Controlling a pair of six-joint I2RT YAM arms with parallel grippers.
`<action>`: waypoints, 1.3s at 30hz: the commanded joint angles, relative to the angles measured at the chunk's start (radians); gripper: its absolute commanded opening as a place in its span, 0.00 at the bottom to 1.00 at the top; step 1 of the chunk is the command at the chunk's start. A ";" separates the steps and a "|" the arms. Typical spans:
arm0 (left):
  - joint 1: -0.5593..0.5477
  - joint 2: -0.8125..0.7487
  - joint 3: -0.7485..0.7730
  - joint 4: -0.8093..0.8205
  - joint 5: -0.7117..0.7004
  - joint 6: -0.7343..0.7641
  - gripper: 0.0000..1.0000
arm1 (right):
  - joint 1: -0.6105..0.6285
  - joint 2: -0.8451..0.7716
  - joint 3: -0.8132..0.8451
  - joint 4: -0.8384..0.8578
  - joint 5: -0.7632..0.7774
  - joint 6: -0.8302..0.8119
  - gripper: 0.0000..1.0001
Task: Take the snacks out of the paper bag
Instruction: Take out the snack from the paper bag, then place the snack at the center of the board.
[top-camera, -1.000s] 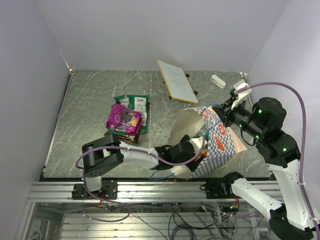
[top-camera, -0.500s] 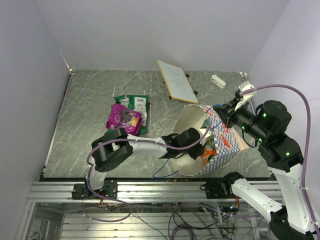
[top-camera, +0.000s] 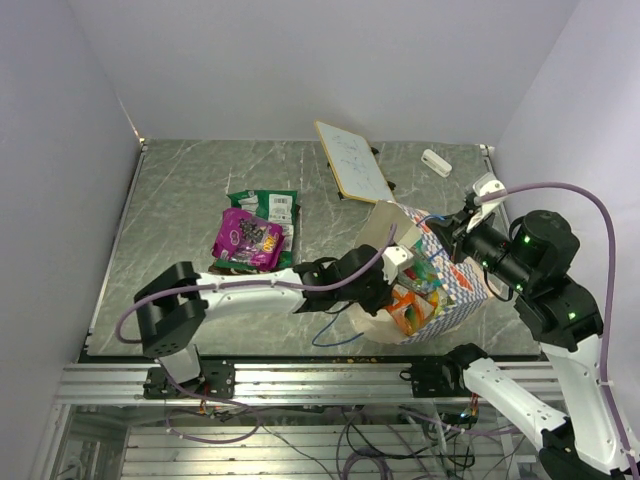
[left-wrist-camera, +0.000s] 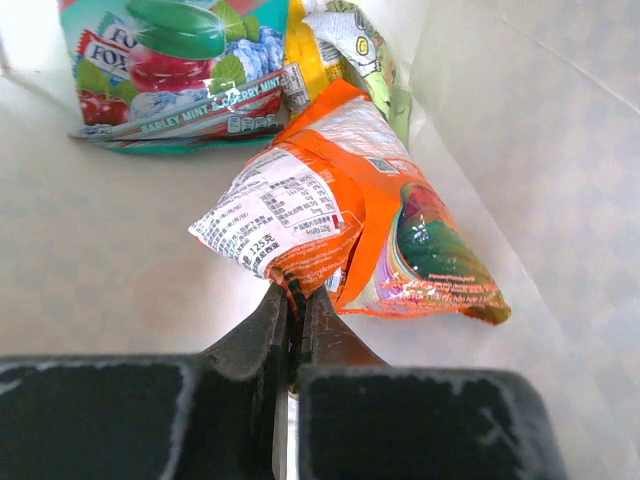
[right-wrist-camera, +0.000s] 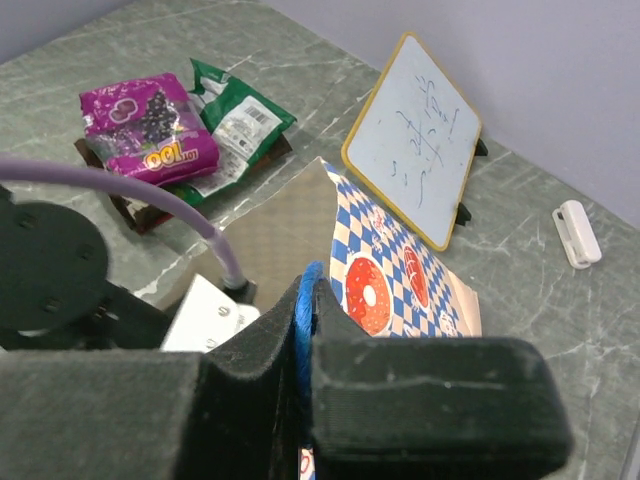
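Observation:
The paper bag (top-camera: 455, 288), blue-and-white checkered with orange-red logos, lies tilted with its mouth toward my left arm. My right gripper (right-wrist-camera: 308, 285) is shut on the bag's blue cord handle (right-wrist-camera: 305, 300) and holds that edge up; from above it (top-camera: 456, 232) sits at the bag's far rim. My left gripper (left-wrist-camera: 297, 292) reaches inside the bag (left-wrist-camera: 520, 130), shut on a corner of an orange snack packet (left-wrist-camera: 370, 210). Behind it lie a teal packet (left-wrist-camera: 180, 70) and a yellow-green one (left-wrist-camera: 350, 50). A magenta packet (top-camera: 248, 238) and a green packet (top-camera: 272, 207) lie on the table to the left.
A white board with a yellow rim (top-camera: 352, 160) stands propped at the back of the table. A small white clip-like object (top-camera: 436, 162) lies to its right. The second blue handle cord (top-camera: 325, 335) trails over the table near the front edge.
My left gripper was open a second ago and has shut on the orange packet inside the bag. The right gripper has kept holding up the bag's rim, and the bag's mouth has turned more toward the camera.

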 joint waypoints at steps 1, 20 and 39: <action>-0.019 -0.116 0.013 -0.056 -0.065 -0.029 0.07 | 0.001 -0.007 -0.008 0.014 -0.009 -0.067 0.00; -0.046 -0.532 0.122 -0.356 -0.268 -0.187 0.07 | 0.001 -0.059 -0.044 0.062 0.041 -0.130 0.00; 0.064 -0.573 0.571 -0.689 -0.715 -0.288 0.07 | 0.001 -0.076 -0.022 0.092 0.106 -0.056 0.00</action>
